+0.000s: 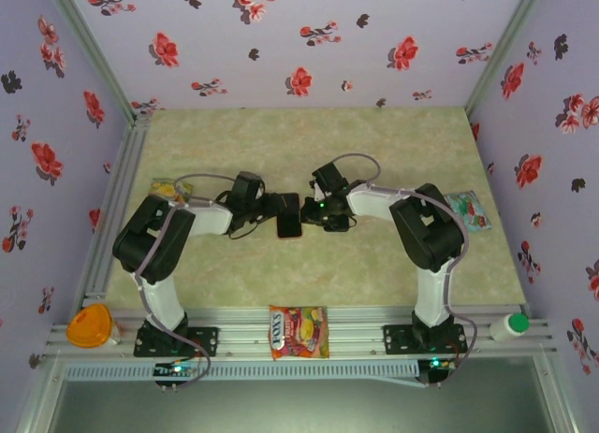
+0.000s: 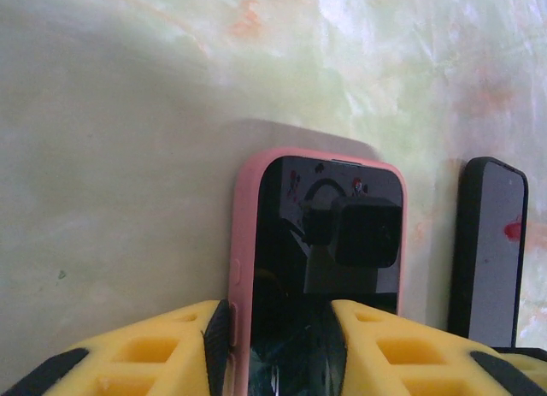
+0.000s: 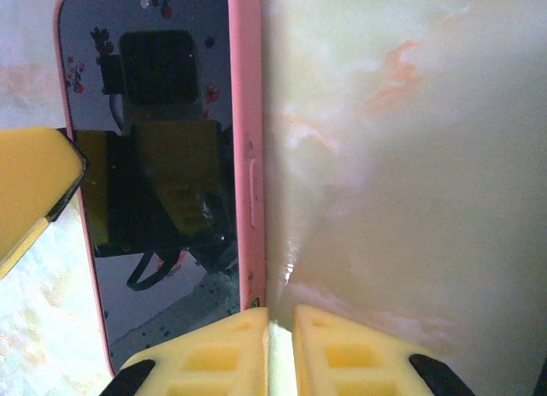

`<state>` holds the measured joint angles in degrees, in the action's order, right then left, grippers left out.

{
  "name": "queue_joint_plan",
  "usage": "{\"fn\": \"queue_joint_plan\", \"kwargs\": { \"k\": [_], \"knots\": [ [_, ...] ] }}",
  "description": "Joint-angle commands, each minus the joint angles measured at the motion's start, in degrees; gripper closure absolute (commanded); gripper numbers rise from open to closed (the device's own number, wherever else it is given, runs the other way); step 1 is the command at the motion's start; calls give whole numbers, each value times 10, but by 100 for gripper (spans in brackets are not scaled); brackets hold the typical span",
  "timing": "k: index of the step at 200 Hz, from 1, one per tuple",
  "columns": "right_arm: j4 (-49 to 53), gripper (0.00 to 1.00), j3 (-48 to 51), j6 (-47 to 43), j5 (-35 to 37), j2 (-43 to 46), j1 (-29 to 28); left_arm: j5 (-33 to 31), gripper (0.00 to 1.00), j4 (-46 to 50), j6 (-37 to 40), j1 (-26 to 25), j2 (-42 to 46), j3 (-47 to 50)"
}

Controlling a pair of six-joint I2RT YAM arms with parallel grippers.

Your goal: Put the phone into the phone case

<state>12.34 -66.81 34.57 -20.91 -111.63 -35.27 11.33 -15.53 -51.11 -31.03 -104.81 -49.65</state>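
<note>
At the near rail: a snack packet (image 1: 299, 331) is lying in the middle, with an orange-lidded jar (image 1: 89, 325) sitting at the left end and a white bottle (image 1: 510, 326) at the right end.
Table (image 1: 374, 283): a pale marbled top is carrying everything beyond the rail.
Left gripper (image 2: 282, 345): it is reaching in from the left to the phone, with one yellow finger over the glass and the left pad pressing on the case's side wall.
Phone (image 2: 329, 242): it is lying screen up at mid-table between the two grippers, already sitting inside the case, and its glass is reflecting the wrist camera.
Phone case (image 2: 244, 242): the pink rim is wrapping the phone's sides and far end.
Right gripper (image 3: 279, 345): its fingers are closing to a thin slit, with the tips meeting the case's corner; whether they are pinching the rim I cannot tell.
Dark slab (image 2: 491, 251): something glossy and black is showing just right of the phone, with a strip of table between them; I cannot tell what it is.
Far sides: one candy bag (image 1: 167, 188) is lying at the left edge and another candy pack (image 1: 468, 209) at the right edge.
Walls (image 1: 299, 40): lilac panels with red flowers are enclosing the table.
</note>
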Motion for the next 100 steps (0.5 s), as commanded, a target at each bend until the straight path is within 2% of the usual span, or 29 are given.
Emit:
{"fn": "queue_joint_plan", "kwargs": {
  "k": [1,100],
  "knots": [
    [19,83,-11,-3,23,4,-1,19,61,-11,-5,-18,-31,-24],
    [26,82,-55,-16,22,-18,31,21,61,6,5,-18,-60,-75]
  ]
}}
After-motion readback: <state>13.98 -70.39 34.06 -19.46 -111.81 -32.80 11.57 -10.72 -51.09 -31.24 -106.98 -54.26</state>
